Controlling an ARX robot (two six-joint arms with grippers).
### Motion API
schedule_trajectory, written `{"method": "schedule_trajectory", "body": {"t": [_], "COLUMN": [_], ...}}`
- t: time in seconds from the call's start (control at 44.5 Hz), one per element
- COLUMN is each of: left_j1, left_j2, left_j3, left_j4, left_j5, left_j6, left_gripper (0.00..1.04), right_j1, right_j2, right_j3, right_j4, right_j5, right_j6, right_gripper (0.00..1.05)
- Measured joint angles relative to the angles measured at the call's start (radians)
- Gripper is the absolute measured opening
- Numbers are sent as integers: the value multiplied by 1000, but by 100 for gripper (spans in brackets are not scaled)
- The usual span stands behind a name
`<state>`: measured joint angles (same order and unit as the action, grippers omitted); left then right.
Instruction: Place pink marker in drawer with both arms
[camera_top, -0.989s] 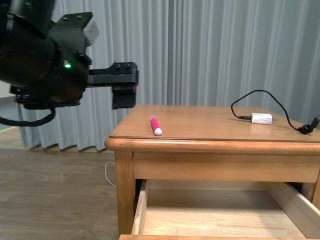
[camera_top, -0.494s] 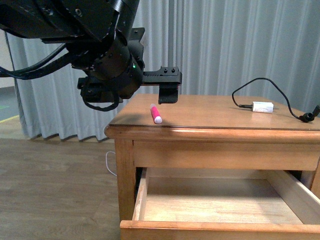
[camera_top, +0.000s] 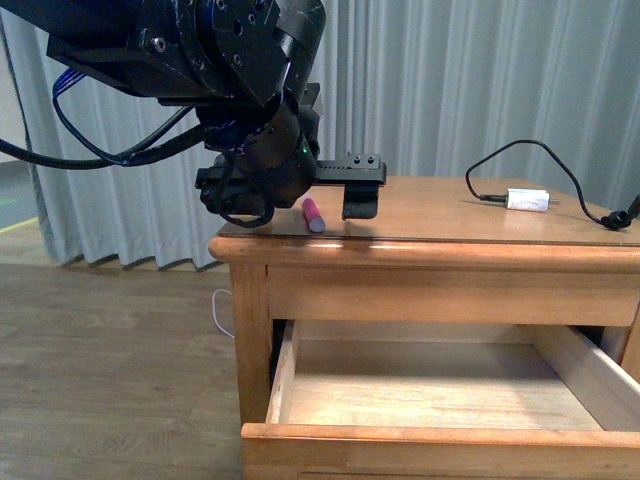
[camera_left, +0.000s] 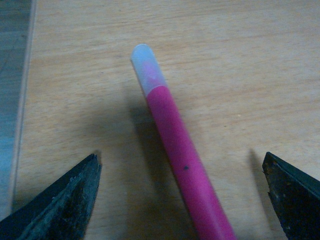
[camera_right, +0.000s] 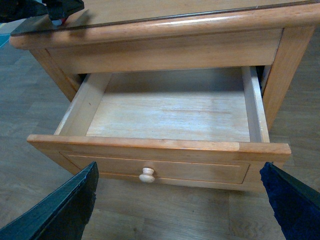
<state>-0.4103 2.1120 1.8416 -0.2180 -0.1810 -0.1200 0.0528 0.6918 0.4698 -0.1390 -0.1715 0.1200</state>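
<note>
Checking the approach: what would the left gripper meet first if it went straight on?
Most likely the pink marker, lying between its open jaws on the wooden top; depth is unclear.

The left arm (camera_top: 200, 60) has swung in from well off to the left of the counter (camera_top: 450, 215) and come lower, out over its near corner; its end effector (camera_left: 180, 162), earlier hanging clear of the edge, now straddles the pink marker (camera_top: 313, 214), fingers spread either side

Pink marker (camera_left: 185, 170) btwn spread L fingers (camera_left: 60, 200) — prob. untouched.
</note>
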Motion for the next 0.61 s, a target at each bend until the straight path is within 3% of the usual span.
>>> {"method": "schedule_trajectory", "body": {"t": [0.427,0.607], "left_j1": [-17,-18], "left_j2": [21,21], "left_j3": [39,44], "left_j4": [-53,-71], "left_j5": [-22,-22], "left_j6": [59,64], "left_gripper": [99,74], "right_j1": [0,0], "right_j2": [0,0], "right_j3": [0,0], "right_j4": [0,0], "right_j5": [0,0], "right_j6": [0,0], "right_gripper": [96,96]}}
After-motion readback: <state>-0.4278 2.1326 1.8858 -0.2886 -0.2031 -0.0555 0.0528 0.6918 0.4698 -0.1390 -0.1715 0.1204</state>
